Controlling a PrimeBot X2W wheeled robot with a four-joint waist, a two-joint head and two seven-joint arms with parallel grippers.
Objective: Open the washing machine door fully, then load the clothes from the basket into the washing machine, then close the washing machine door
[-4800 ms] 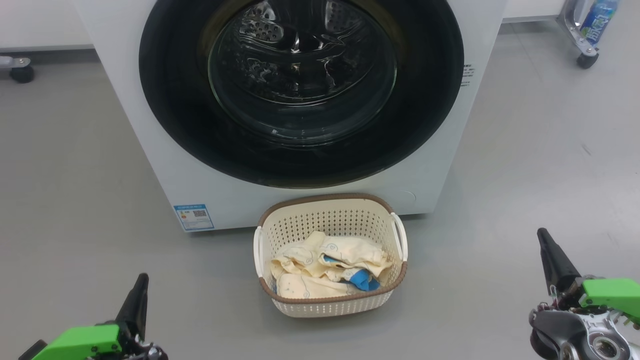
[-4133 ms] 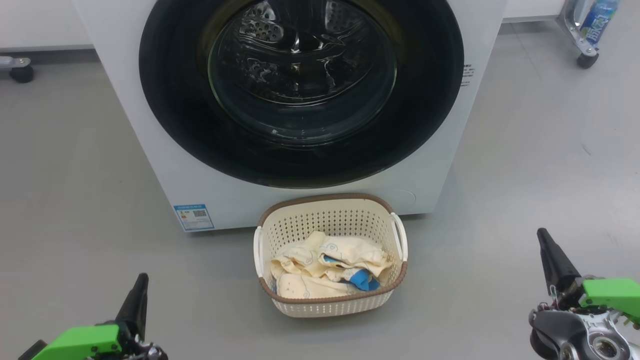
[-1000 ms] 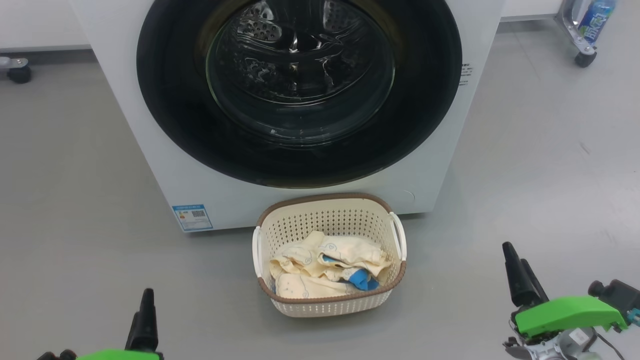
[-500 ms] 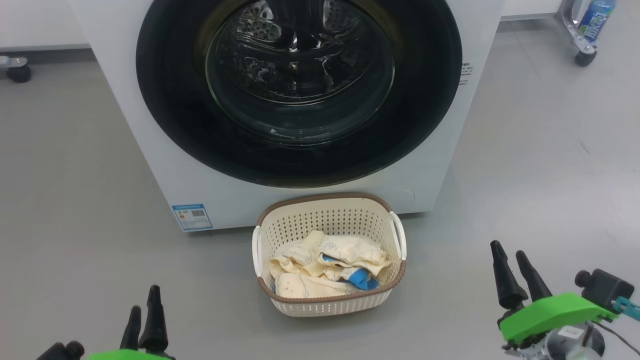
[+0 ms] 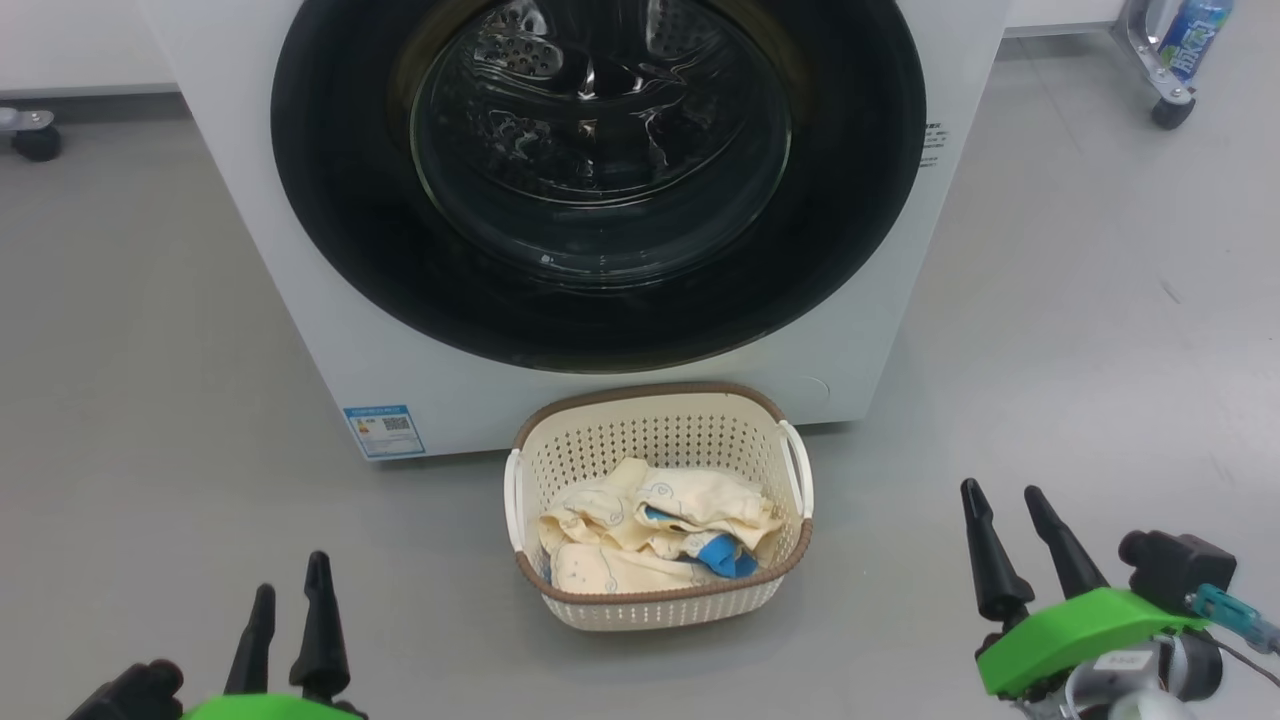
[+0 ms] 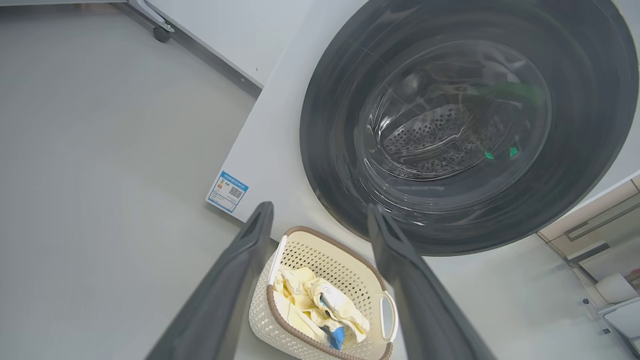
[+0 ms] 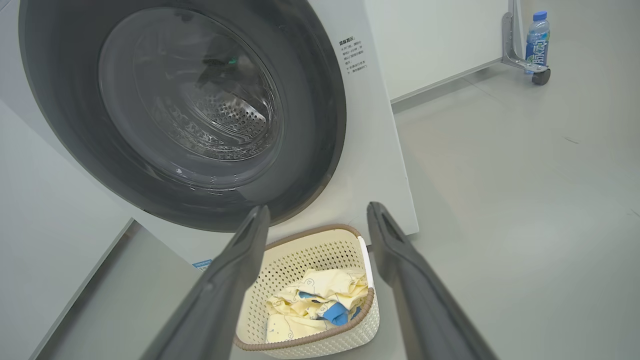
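A big white boxy front-loading washing machine (image 5: 320, 330) stands on the plain grey floor (image 5: 1050, 330), with a small blue energy label (image 5: 384, 431) low on its front at the left. Its large round door (image 5: 860, 180), a wide glossy black ring around a bulging clear glass porthole, lies shut and flush against the front; the perforated steel drum shows dimly through the glass. Just in front of the machine, below the lower edge of the door, a small cream perforated plastic basket (image 5: 660, 605) with a brown rim and white side handles rests upright on the floor. Inside it lie the clothes (image 5: 650, 530), soft pale-yellow garments with thin blue outline drawings and bright blue patches, heaped loosely and reaching about halfway up the walls. The left hand (image 5: 291, 573) hangs low at the left of the basket and the right hand (image 5: 999, 490) low at its right, both well apart from it, dark fingers pointing towards the machine. Each hand has its two fingers spread wide and grips nothing. Far off at the right a blue-labelled plastic bottle (image 5: 1190, 40) sits in a metal frame above a black caster wheel (image 5: 1165, 112).
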